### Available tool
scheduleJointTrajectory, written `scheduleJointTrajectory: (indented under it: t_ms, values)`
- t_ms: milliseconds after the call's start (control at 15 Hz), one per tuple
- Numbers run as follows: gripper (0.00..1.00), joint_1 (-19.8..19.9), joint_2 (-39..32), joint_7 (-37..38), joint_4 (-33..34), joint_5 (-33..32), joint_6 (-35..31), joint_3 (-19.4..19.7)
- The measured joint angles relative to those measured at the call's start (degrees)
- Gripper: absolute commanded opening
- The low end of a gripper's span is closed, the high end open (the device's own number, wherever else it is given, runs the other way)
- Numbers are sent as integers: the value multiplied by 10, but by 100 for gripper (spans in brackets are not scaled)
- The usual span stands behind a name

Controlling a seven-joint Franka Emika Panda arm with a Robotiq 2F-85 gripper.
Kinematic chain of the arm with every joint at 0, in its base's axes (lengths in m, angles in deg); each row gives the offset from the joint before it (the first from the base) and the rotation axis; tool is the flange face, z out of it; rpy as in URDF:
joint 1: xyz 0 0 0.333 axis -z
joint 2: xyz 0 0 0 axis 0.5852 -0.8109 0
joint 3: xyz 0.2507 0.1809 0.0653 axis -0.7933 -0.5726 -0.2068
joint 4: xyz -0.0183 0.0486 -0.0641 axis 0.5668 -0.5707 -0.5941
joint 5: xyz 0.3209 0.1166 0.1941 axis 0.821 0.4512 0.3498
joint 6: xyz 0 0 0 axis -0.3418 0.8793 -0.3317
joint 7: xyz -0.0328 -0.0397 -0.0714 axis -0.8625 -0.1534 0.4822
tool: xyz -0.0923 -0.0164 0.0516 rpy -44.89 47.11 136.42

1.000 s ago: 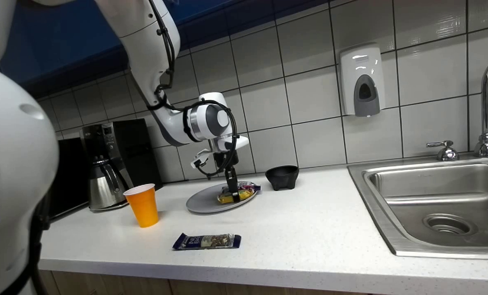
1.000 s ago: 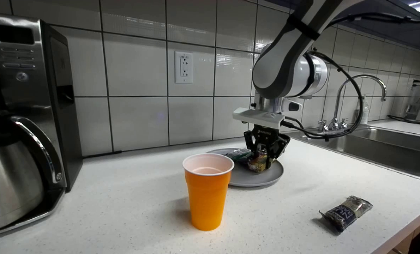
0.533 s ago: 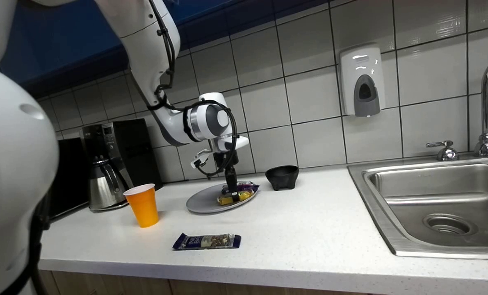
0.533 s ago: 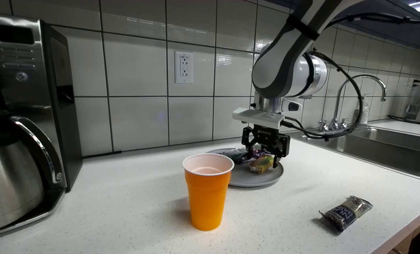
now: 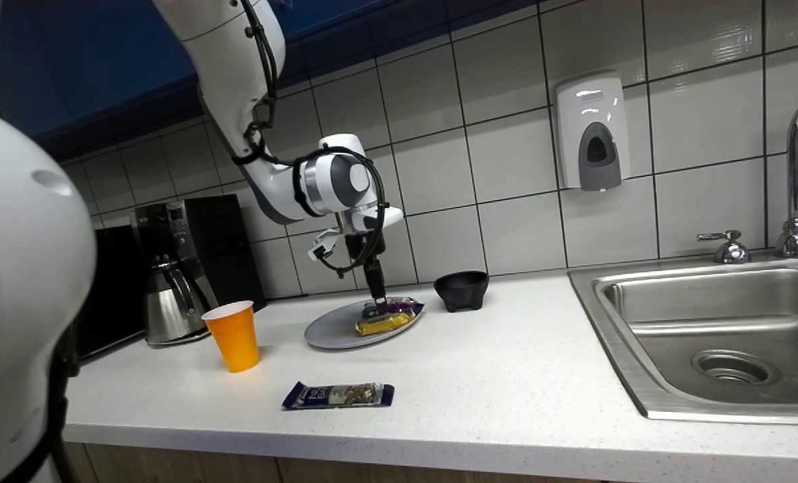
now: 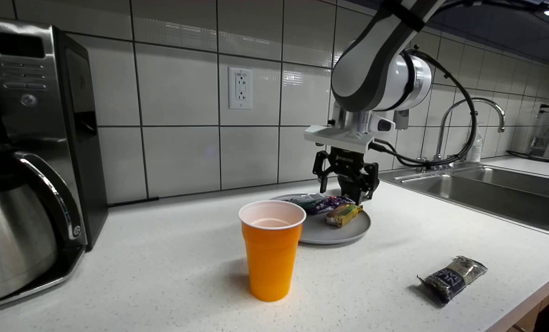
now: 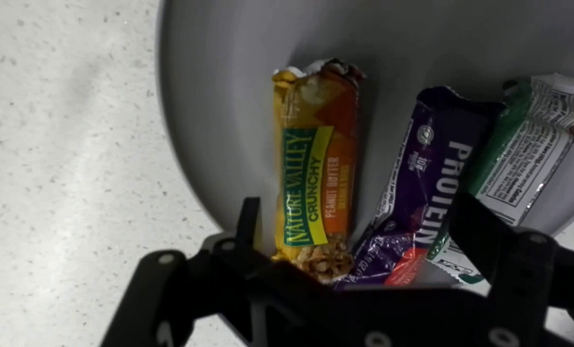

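Nature Valley bar [image 7: 311, 178] lies on gray plate [image 7: 214, 130] near its edge, purple Protein bar [image 7: 427, 178] beside it, green-wrapped bar [image 7: 523, 154] past that; gripper [image 6: 341, 196] just above the bars, jaws spread wide

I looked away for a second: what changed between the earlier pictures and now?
The gripper opened, letting go of the yellow bar, and rose; the bar lies on the gray plate. The plate, orange cup, black bowl and dark bar on the counter stayed put.
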Motion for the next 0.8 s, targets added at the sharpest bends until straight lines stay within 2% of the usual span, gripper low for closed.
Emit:
scheduleJointTrajectory:
  t_ms: [800]
  values:
    - [100, 2, 127, -63, -138, -1, -1, 0]
